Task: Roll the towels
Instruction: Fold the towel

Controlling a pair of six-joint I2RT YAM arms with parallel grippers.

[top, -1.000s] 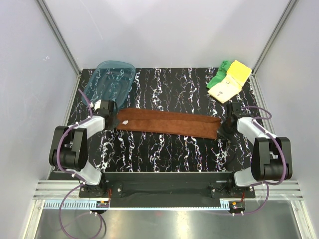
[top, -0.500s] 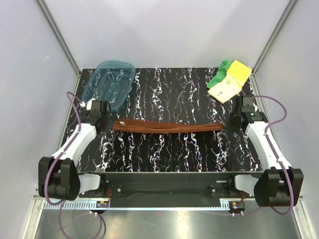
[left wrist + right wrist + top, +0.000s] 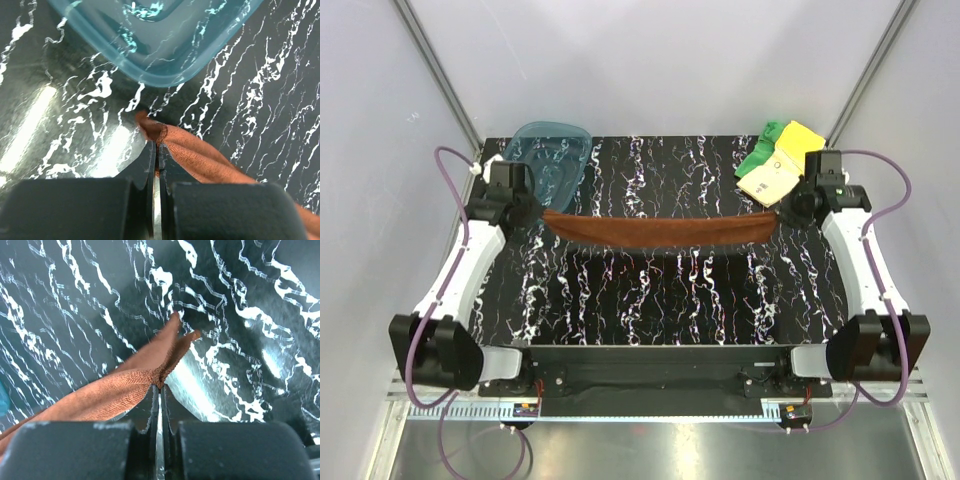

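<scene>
Glossy black white-veined tabletop (image 3: 650, 300), pale grey walls (image 3: 650, 60), fuzzy rust-brown towel (image 3: 660, 228) strung across the far half, ends pinched by left gripper (image 3: 534, 211) and right gripper (image 3: 783, 208), yellow towel (image 3: 775, 178) and green towel (image 3: 760, 152) at far-right corner.

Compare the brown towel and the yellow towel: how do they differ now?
The brown towel is stretched long between the left gripper and right gripper, both shut on its ends. The yellow towel lies folded, ungripped, at the far right corner. Neither is rolled.
</scene>
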